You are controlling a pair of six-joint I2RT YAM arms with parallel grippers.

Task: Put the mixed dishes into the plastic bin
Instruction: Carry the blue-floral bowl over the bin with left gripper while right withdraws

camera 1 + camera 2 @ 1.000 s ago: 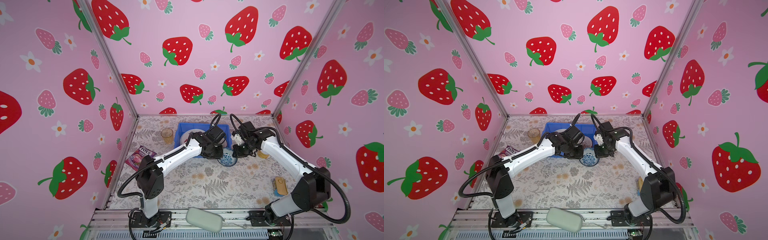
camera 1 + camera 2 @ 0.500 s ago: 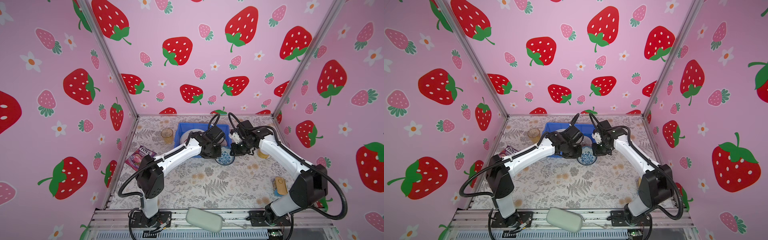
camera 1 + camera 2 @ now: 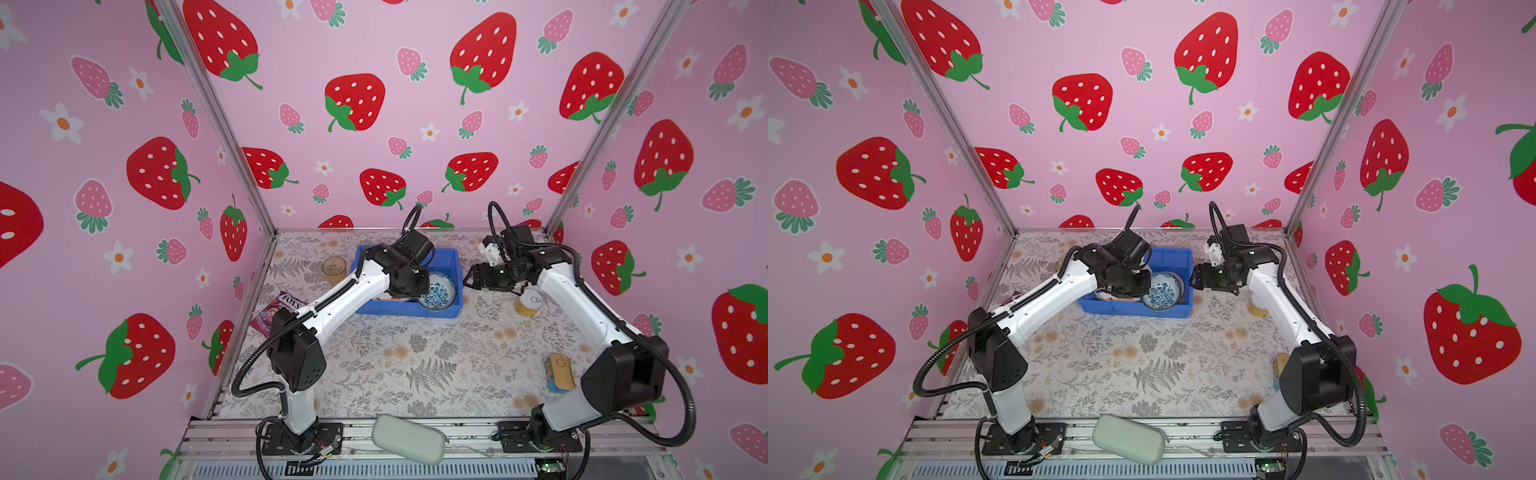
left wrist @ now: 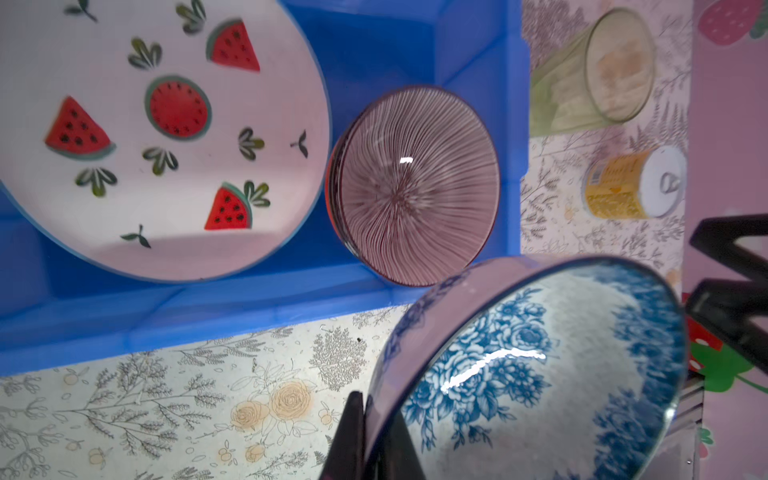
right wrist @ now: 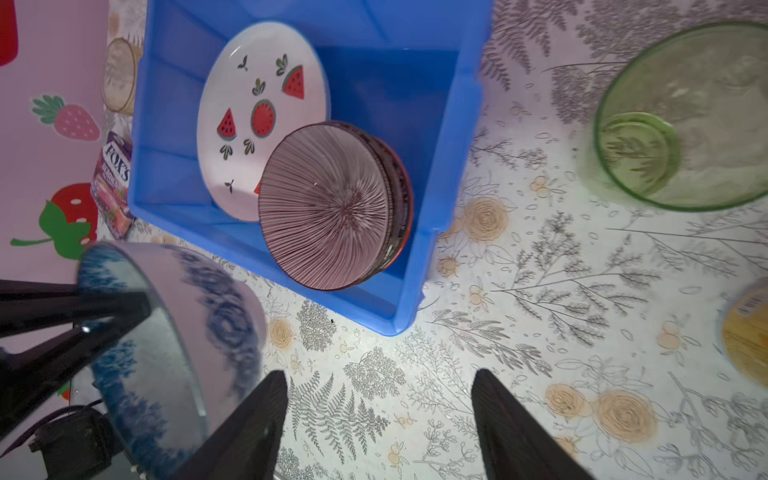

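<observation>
Blue-white bowl (image 3: pixel 436 295): held tilted at the near right corner of the blue bin (image 3: pixel 409 309), not yet set down inside.

Left gripper (image 4: pixel 370 415): clamped on the bowl's rim, one finger outside the wall and one inside.

Change over the last second: the bowl was in front of the bin, between both grippers. The right gripper (image 5: pixel 376 378), closed then, now has its jaws spread wide and empty, drawn back beside the bin's right wall. This reads as a right-to-left handover, completed.

Already in the bin: watermelon plate (image 4: pixel 166 137) and ribbed bowl (image 4: pixel 415 187), tilted at the plate's edge.

Still out: green tumbler (image 5: pixel 685 116) and amber tumbler (image 3: pixel 333 266).

Next, probably: lower the bowl in, onto the ribbed bowl.
</observation>
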